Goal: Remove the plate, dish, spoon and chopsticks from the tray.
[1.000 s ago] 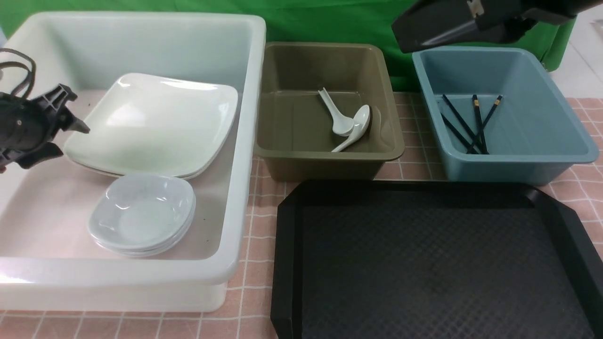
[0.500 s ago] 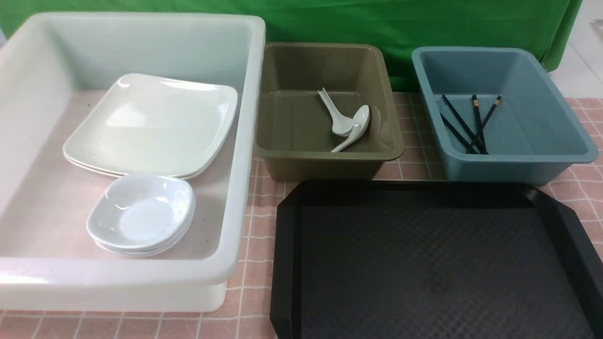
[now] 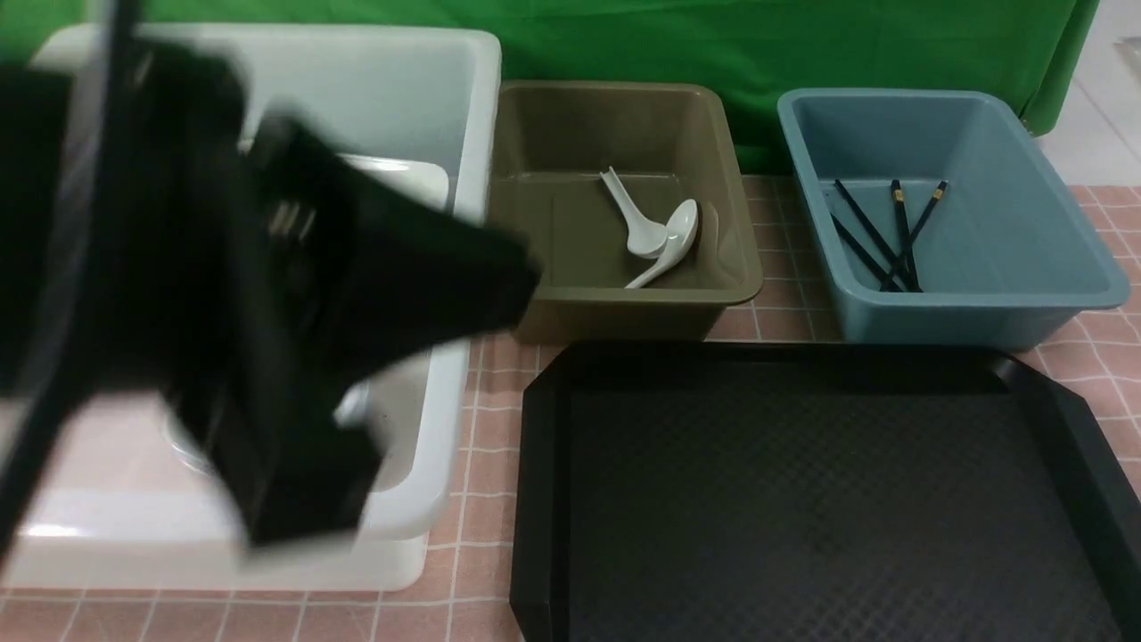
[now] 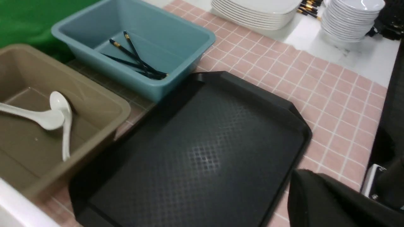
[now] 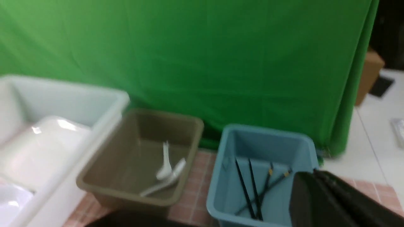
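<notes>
Tubs stand in a row behind the tray (image 3: pixel 802 499). The white tub (image 3: pixel 446 267), largest, holds the plate (image 3: pixel 406 183) and small dishes (image 3: pixel 352 406), both mostly hidden by the left arm (image 3: pixel 267 294), a dark blur crossing that tub in the front view. The tray, black and diamond-textured, lies bare in front of the other two tubs. The olive tub (image 3: pixel 624 294) holds two spoons (image 3: pixel 660 236), bowls touching, handles splayed apart. The blue tub (image 3: pixel 980 294) holds four chopsticks (image 3: pixel 891 236), crossing near their thin ends.

Stacked plates (image 4: pixel 255 12) and stacked bowls (image 4: pixel 350 19) show only in the left wrist view, cut off at the frame edge. The right wrist view is blurred.

The left arm reaches over the white tub toward the olive one; its gripper (image 4: pixel 334 201) shows only as a black edge, clenched on nothing visible. The right gripper (image 5: pixel 337 201) is likewise a dark corner, closed with nothing seen in it, raised high, short of the blue tub.
</notes>
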You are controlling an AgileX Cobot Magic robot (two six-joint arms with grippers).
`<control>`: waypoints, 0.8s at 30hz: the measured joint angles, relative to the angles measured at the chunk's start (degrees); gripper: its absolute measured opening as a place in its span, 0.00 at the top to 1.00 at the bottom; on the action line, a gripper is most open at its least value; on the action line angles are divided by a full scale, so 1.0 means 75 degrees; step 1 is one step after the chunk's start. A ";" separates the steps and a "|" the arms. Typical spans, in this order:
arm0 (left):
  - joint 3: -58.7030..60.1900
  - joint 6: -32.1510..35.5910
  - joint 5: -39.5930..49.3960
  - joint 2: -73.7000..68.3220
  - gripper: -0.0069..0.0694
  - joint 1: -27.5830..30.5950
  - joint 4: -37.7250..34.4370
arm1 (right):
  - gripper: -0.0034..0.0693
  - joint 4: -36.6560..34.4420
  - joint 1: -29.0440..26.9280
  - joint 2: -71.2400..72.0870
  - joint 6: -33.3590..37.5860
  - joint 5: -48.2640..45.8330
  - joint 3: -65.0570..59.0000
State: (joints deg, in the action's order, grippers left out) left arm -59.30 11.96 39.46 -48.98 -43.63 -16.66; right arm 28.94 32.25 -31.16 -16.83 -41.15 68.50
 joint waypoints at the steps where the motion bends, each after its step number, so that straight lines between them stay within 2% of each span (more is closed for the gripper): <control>1: 0.0502 -0.0190 -0.0325 0.0415 0.93 -0.0112 0.0132 | 0.91 0.0079 0.0000 0.0653 -0.0100 0.0419 -0.0771; 6: 0.2746 -0.0781 -0.1955 0.2541 0.93 -0.0224 0.0797 | 0.91 0.0293 0.0000 0.3467 -0.0321 0.2566 -0.3919; 9: 0.3766 -0.0874 -0.2818 0.3438 0.93 -0.0224 0.1097 | 0.91 0.0321 0.0000 0.4083 -0.0275 0.3369 -0.4845; 15: 0.4991 -0.1030 -0.4197 0.4459 0.91 -0.0224 0.1265 | 0.89 -0.0088 0.0025 0.3677 -0.0320 0.4250 -0.5309; 24: 0.5127 -0.1063 -0.4247 0.4503 0.91 -0.0224 0.1054 | 0.86 -0.0115 0.0025 0.3594 -0.0320 0.4436 -0.5309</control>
State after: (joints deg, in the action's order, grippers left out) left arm -20.84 3.99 7.60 -15.21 -45.31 -8.75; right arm 28.08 32.44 -4.20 -19.23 -7.87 28.69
